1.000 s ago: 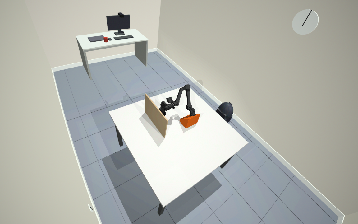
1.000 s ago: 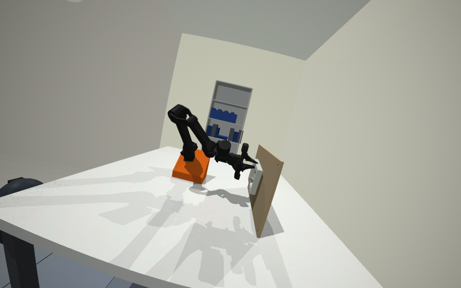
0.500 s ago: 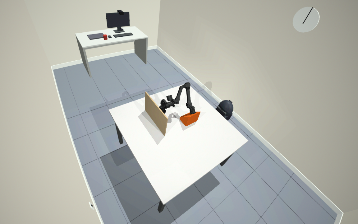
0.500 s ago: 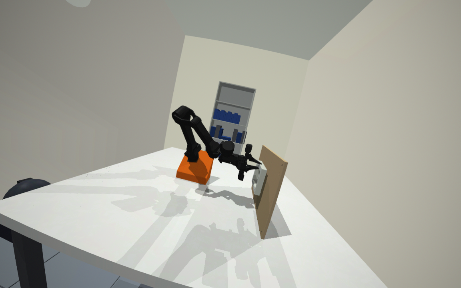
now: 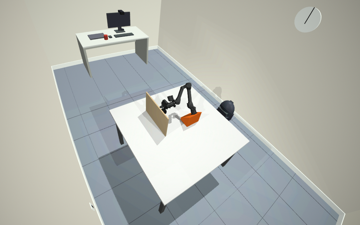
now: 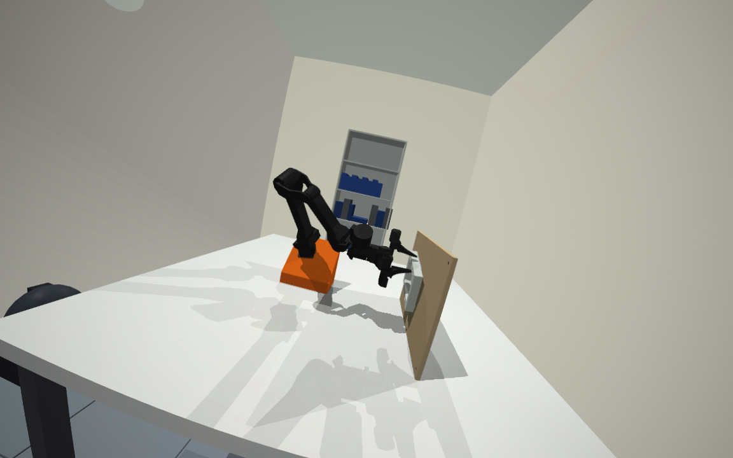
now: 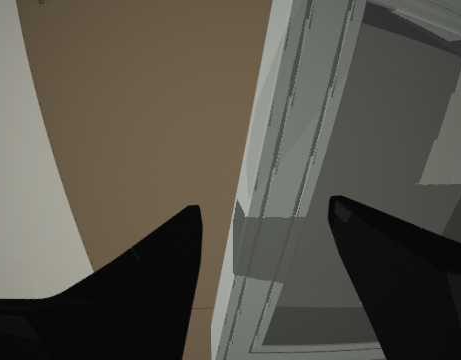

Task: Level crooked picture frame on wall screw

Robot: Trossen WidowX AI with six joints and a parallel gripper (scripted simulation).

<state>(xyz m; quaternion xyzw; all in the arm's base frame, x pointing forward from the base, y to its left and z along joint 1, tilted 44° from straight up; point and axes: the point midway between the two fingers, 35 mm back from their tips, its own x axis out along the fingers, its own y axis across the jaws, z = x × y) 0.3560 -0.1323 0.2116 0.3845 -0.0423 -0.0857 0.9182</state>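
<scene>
My 2 jaws stood apart, gripping nothing, the gripper (image 5: 161,108) (image 6: 413,263) (image 7: 265,212) straddling 1 side bar of the picture frame (image 6: 416,284) (image 7: 302,115). In the wrist view that bar ran between my fingertips, its long axis leaning right toward the top. The frame lay directly ahead, against the near face of the wooden board (image 5: 156,114) (image 6: 437,290) (image 7: 140,110). Judging level, I thought, called for backing straight off without brushing that bar.
</scene>
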